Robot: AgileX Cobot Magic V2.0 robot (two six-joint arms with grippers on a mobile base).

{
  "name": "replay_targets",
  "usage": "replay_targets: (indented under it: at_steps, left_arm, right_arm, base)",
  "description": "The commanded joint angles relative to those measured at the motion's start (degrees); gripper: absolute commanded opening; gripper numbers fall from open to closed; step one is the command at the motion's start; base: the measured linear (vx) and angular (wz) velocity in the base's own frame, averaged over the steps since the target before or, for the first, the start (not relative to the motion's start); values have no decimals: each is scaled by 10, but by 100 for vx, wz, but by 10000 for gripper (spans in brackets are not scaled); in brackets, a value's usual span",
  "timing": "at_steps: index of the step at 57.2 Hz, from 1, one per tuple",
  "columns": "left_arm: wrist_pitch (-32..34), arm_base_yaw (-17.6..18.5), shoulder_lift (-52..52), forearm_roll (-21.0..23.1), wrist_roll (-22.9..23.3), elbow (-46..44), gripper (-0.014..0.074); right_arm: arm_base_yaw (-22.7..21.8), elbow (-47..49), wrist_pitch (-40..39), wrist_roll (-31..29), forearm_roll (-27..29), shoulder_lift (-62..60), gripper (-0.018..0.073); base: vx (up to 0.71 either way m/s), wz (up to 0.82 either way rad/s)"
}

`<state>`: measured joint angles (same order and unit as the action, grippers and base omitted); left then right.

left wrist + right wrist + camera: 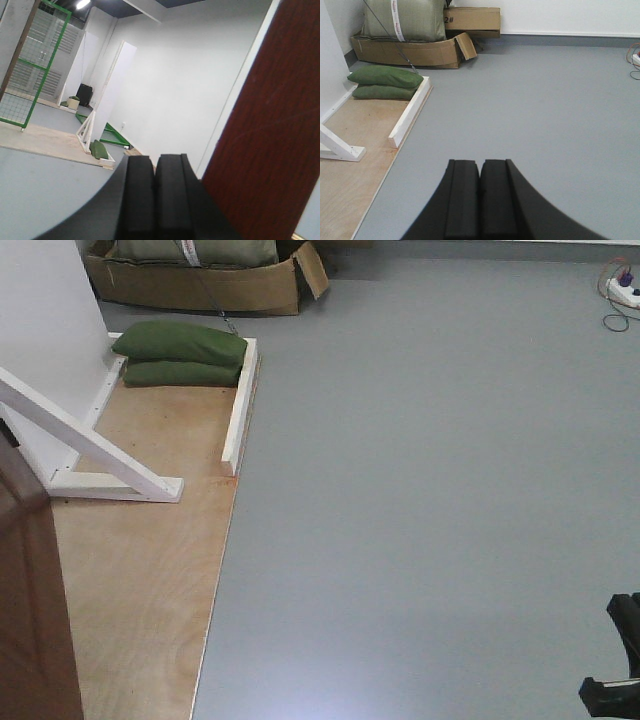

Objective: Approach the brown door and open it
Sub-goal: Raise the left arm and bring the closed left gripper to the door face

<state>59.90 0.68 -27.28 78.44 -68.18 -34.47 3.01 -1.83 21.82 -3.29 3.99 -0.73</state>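
At far left, the brown door stands dark reddish-brown.

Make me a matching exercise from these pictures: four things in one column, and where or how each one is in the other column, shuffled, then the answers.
1. brown door
2. green sandbags
3. cardboard box
4. right gripper

A. stacked on the plywood beside a white beam
B. fingers shut, facing grey floor
C. at the left edge of the front view
D. on the floor, holding a large sack

Pairs: 1-C, 2-A, 3-D, 4-B.
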Motion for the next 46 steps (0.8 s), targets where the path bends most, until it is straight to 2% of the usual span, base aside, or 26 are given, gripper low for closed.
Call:
replay_targets:
  at_steps: [1,22,46]
  left_arm:
    - [-102,4,-12,-39,0,-17,-4]
    - [-177,4,-10,-39,0,-17,-4]
    - [-316,4,-10,-39,0,-17,-4]
  right_arm:
    - [1,-2,-46,-5,-2,-3,0]
    - [1,-2,-46,-5,-2,-3,0]
    - [1,-2,-44,-5,-2,-3,0]
  base:
    - [0,0]
    - [0,0]
    - [0,0]
